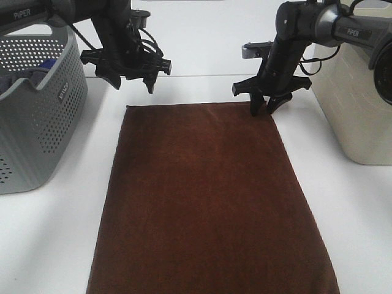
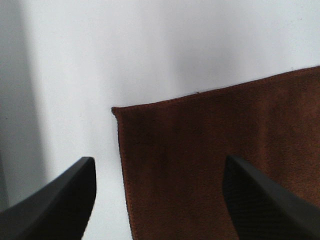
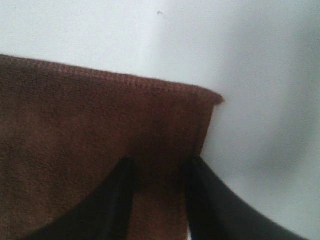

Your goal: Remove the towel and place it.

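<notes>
Leftward, grey basket [image 1: 37,122] holds blue fabric [image 1: 48,65]; towel [image 1: 202,196] flat on table [image 1: 55,233].

One dark brown rectangular terry towel [image 1: 208,196], one grey perforated plastic basket [image 1: 37,122], one beige bin [image 1: 355,110], one white counter [image 1: 361,214], two black hands, left hand [image 1: 132,86] and right hand [image 1: 263,110].
</notes>
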Controlling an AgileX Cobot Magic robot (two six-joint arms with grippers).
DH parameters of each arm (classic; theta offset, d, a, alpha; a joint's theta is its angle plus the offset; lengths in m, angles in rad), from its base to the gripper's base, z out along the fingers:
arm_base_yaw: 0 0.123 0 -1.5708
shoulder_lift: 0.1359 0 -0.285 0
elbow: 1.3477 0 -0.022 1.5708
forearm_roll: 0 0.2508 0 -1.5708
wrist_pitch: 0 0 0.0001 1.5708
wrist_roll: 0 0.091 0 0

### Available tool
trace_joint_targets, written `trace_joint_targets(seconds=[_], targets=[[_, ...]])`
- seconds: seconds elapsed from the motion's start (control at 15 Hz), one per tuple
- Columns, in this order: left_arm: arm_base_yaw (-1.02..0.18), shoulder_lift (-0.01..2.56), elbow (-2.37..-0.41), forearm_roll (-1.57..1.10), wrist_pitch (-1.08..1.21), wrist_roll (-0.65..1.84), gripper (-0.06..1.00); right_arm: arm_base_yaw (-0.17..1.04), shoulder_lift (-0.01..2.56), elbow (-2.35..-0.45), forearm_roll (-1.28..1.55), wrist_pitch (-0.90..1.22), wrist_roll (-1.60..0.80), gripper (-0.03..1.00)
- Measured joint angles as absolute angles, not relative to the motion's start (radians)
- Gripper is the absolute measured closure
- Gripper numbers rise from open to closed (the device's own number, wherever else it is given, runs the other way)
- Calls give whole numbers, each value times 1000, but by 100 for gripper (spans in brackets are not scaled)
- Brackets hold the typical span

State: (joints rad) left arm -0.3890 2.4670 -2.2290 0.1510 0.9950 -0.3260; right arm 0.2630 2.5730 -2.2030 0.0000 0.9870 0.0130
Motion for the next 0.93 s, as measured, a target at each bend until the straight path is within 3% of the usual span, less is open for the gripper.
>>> trace_joint_targets(seconds=[0.13, 0.2, 0.73, 0.93], targets=[[-389, 2467, -2229, 151, 995, -326, 26, 263, 2574, -2212, 0, 987, 13, 90], [-389, 2468, -2229, 152, 995, -326, 26, 263, 2575, -2222, 0, 989, 13, 97], [-386, 2512, -2229, 253, 962, -368, 26, 263, 2575, -2338, -48, 1089, 13, 97], [-379, 2544, -2230, 243, 962, -383, 31, 263, 2575, -2338, -49, 1091, 13, 97]])
